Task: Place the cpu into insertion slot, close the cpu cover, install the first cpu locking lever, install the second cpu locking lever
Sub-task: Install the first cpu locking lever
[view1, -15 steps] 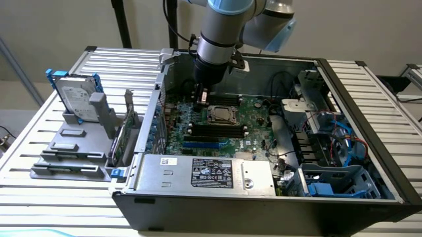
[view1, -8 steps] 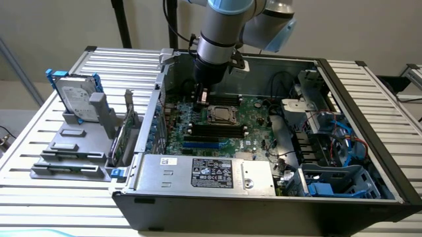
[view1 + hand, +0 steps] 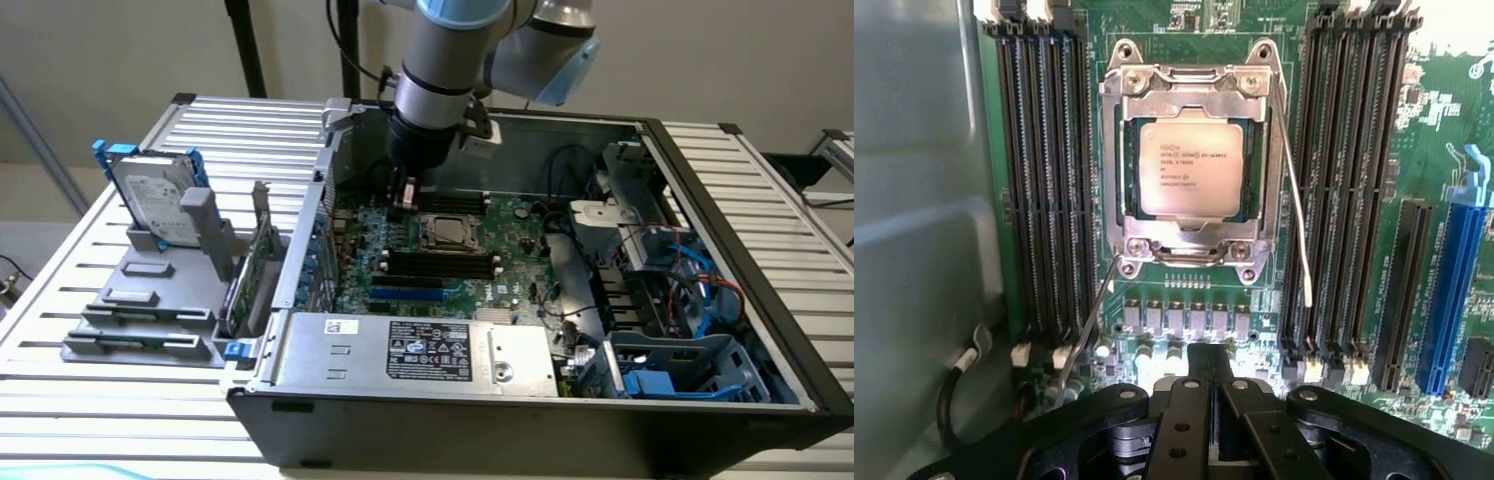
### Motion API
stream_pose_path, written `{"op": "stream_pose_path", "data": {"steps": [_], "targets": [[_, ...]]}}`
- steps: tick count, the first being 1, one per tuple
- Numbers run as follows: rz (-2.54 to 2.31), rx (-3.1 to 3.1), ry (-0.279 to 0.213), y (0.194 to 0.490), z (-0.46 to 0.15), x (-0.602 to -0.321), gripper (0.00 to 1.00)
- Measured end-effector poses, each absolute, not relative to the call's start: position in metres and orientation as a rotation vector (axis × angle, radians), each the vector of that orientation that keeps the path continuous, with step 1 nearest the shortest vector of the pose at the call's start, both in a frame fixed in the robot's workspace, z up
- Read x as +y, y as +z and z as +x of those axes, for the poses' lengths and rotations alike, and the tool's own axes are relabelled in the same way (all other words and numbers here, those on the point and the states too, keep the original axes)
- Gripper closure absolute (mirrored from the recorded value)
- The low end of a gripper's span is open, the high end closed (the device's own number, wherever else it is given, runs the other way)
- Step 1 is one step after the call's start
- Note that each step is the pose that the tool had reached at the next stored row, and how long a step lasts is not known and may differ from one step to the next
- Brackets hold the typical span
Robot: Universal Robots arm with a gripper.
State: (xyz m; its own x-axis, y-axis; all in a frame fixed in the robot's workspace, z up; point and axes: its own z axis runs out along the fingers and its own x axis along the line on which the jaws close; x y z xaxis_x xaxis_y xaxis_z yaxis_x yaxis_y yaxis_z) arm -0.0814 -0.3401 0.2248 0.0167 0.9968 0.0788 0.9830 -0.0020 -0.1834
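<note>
Logging from the exterior view's left: the gripper (image 3: 404, 195) hangs just beside the slot (image 3: 447, 232), clenched and empty.

Wrist view, same order:
- Slanted lever (image 3: 1089, 325): thin bare wire running off the slot's corner nearest the gripper and angling away from the slot. It looks unhooked.
- Cover (image 3: 1192, 92): down flat over the slot, its window framing the chip.
- Cpu (image 3: 1189, 168): seated in the slot, label up, square to the rim.
- Long lever (image 3: 1291, 190): lies along the slot's side, its free end splayed off the slot. You cannot tell for certain, but it reads as unlatched.

Handling, as a judgement: treat both levers as stiff, springy and slick. Bear on them near the free end, where leverage is best, and expect kick-back. The cpu is light and fragile, so keep load off it. The cover is thin plate.
</note>
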Motion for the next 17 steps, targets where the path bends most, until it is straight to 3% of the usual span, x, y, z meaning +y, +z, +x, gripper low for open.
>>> {"op": "stream_pose_path", "data": {"steps": [8,17], "targets": [[-2.120,-1.995,0.101,0.2266,-0.0827,-0.3403,0.89],[-2.164,-1.882,0.136,0.2267,-0.0830,-0.3402,0.89]]}}
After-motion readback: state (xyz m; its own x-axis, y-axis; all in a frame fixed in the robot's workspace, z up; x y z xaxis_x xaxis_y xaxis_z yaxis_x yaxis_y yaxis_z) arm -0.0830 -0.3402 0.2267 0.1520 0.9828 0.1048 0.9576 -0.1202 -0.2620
